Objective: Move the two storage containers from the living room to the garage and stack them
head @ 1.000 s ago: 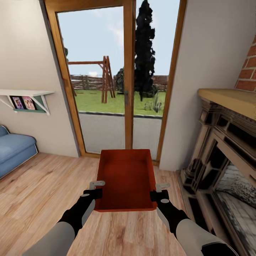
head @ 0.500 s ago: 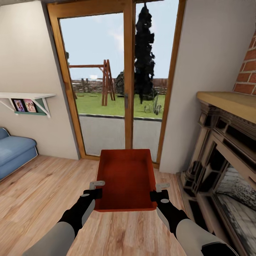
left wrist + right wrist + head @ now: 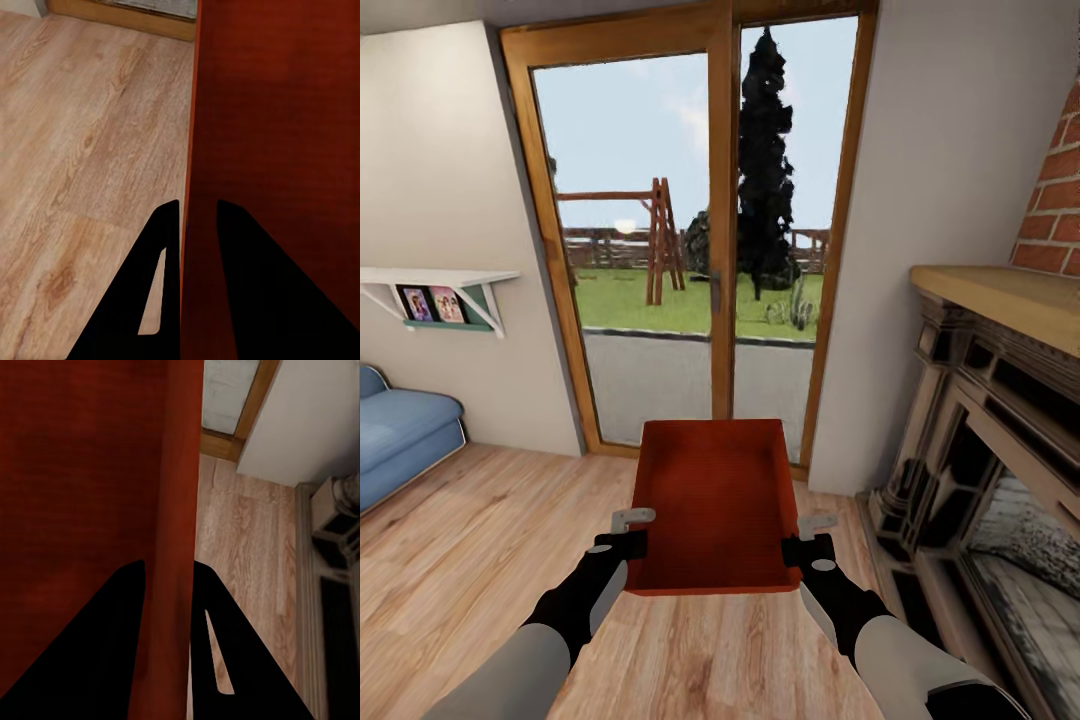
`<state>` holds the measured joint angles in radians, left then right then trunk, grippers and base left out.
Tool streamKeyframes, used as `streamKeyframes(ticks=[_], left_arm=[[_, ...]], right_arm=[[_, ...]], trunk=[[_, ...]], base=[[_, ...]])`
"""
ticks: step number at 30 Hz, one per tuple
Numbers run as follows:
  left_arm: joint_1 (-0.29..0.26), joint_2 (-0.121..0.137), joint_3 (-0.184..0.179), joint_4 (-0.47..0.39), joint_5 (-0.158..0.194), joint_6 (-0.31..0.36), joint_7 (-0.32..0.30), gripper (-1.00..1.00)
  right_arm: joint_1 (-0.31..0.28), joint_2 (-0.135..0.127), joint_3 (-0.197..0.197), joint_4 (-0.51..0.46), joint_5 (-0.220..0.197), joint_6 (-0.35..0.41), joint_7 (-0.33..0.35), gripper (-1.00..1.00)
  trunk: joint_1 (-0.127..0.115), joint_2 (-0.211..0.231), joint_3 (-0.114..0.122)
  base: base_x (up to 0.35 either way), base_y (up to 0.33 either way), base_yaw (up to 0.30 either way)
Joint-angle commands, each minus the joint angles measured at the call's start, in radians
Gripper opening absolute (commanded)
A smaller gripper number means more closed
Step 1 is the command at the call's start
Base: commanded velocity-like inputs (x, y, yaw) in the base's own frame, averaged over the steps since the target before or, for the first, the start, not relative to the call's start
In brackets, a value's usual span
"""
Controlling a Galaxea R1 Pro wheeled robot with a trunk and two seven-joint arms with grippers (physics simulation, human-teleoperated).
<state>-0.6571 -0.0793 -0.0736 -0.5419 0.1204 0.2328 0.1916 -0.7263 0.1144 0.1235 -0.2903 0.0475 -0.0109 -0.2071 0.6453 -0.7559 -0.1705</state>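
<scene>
I hold one red-orange storage container (image 3: pixel 715 500) in front of me, level and open side up, above the light wood floor of the living room. My left gripper (image 3: pixel 632 530) is shut on its left wall (image 3: pixel 191 150), one finger on each side. My right gripper (image 3: pixel 805 538) is shut on its right wall (image 3: pixel 178 510) the same way. The bin is empty inside. The second container is out of view.
A glass patio door with a wood frame (image 3: pixel 720 250) stands straight ahead. A fireplace with a wood mantel (image 3: pixel 1000 300) and red brick is close at my right. A blue sofa (image 3: pixel 400 430) and a wall shelf (image 3: pixel 440 285) are at the left.
The whole view has shifted: the door and walls look slightly farther and lower, so the camera has moved. The bin and both grippers hold the same pose.
</scene>
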Motion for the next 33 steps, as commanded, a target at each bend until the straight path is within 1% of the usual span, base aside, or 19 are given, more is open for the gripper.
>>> streamKeyframes(ticks=[1,20,33], left_arm=[[-0.001,0.003,0.019,-0.005,-0.015,0.008,0.016,-1.00],[-0.001,0.003,0.018,-0.004,-0.015,0.008,0.017,-1.00],[-0.001,0.003,0.019,-0.004,-0.015,0.008,0.016,-1.00]], right_arm=[[-0.001,-0.004,-0.013,0.002,0.004,-0.001,-0.007,-1.00],[-0.001,-0.004,-0.013,0.002,0.004,-0.001,-0.007,-1.00],[-0.001,-0.004,-0.013,0.002,0.005,0.000,-0.006,-1.00]], trunk=[[0.000,-0.001,0.000],[0.000,-0.001,0.029],[0.000,-0.001,0.031]], base=[[0.000,0.000,0.000],[0.000,0.000,0.000],[0.000,0.000,0.000]])
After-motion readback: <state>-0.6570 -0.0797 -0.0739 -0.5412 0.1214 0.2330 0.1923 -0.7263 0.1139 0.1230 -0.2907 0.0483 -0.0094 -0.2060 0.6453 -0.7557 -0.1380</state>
